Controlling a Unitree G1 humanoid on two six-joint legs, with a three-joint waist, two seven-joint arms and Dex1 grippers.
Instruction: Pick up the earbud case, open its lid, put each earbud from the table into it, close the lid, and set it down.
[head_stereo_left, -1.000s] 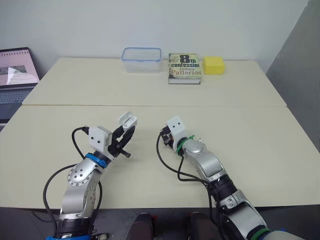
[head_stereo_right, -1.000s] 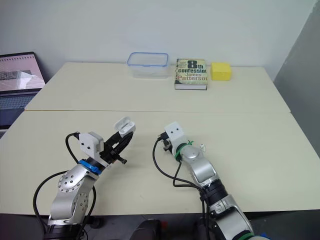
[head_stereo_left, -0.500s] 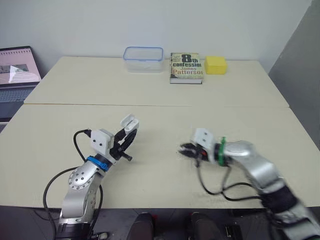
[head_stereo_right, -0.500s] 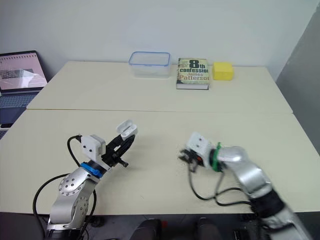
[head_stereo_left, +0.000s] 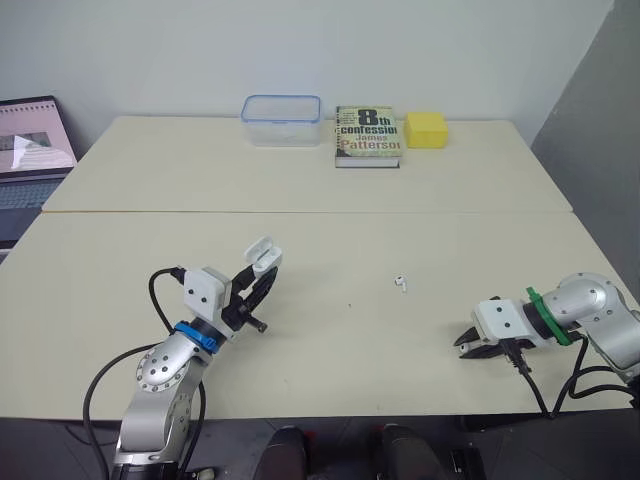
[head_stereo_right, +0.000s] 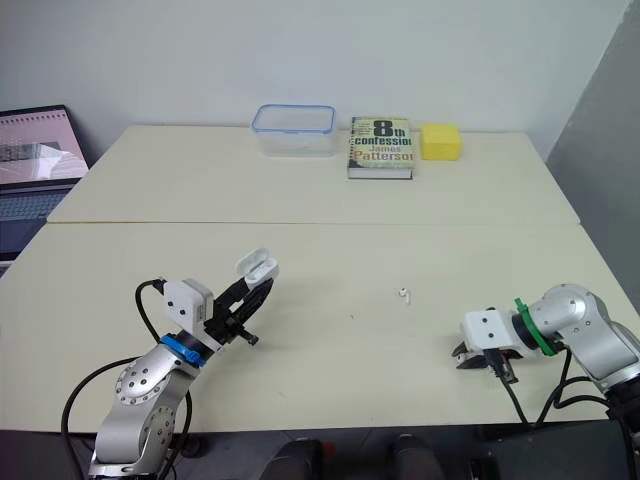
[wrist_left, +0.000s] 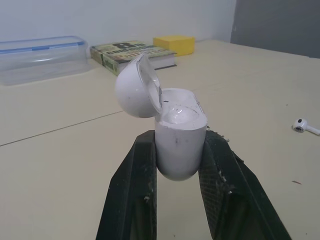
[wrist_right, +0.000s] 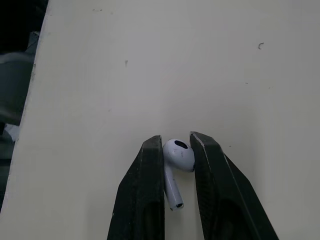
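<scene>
Case first: one small white glossy plastic earbud case (wrist_left: 180, 142) stands upright between the two black fingers of the left claw (wrist_left: 179, 145). That claw is clamped on the lower body of the case and holds it above the near worktop (head_stereo_left: 120, 250), on the robot's left side. Its one rounded lid (wrist_left: 135, 90) is swung open on the hinge and tilts back. Whether anything sits inside the case I cannot tell.

Two small white plastic earbuds with short stems are in sight. One loose earbud (head_stereo_left: 400, 284) lies on the near worktop, roughly between the two claws, touching nothing else. The other earbud (wrist_right: 177, 155) is pinched by its bulb between the fingers of the right claw (wrist_right: 176, 145), with its stem pointing back toward the wrist. That claw hangs low over the near worktop close to its right end, well apart from the case.

Two cream rectangular worktops are butted together along a straight seam. Along the back of the far worktop (head_stereo_left: 180, 170) sit three things in a row: one clear plastic box (head_stereo_left: 282, 118) with a blue-rimmed lid, one paperback book (head_stereo_left: 368, 135) lying flat, and one yellow block (head_stereo_left: 427, 129). The book is just beside the block. One open laptop (head_stereo_left: 30, 150) sits off to the left of the worktops.
</scene>
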